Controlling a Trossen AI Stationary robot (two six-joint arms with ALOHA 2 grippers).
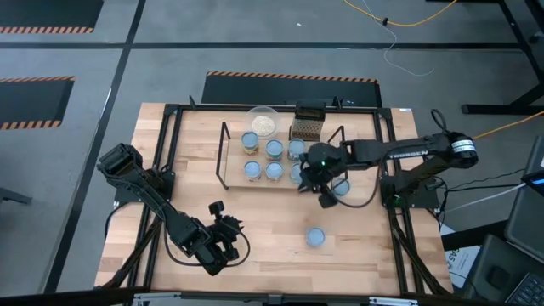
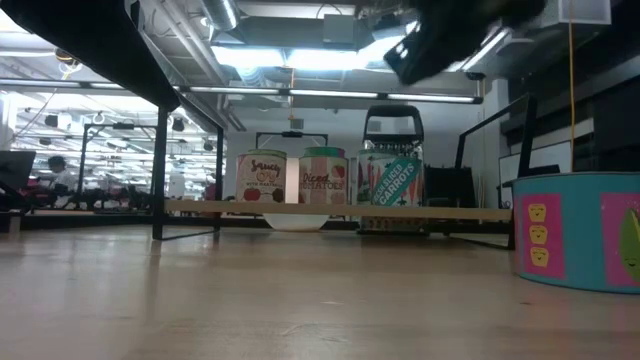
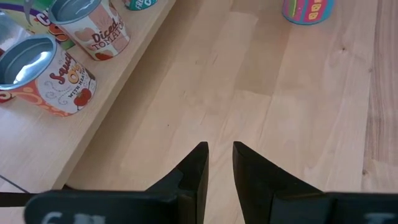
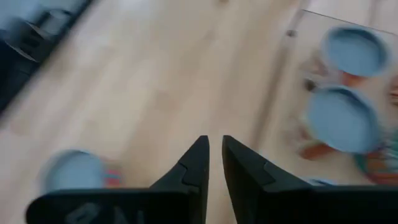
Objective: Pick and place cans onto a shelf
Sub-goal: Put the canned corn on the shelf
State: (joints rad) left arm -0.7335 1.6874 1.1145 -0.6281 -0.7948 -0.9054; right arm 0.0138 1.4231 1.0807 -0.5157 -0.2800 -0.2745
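Observation:
Several cans (image 1: 274,159) with pale blue tops stand upright on the low light-wood shelf (image 1: 236,181) at the table's far middle. One can (image 1: 316,236) stands alone on the table nearer the front; it looms large in the low view (image 2: 580,230). Another can (image 1: 342,188) shows beside the shelf's right end, partly hidden by my right arm. My right gripper (image 1: 325,201) hangs above the table by that end, its fingers (image 4: 198,152) nearly together and holding nothing. My left gripper (image 1: 229,244) waits near the front left, a narrow gap between its fingers (image 3: 196,162), with nothing in it.
A clear bowl (image 1: 263,121) with whitish contents and a metal box (image 1: 307,127) grater stand behind the shelf. Thin black wire frames (image 1: 224,153) rise at the shelf's ends. Bare wood lies between the two grippers at the front.

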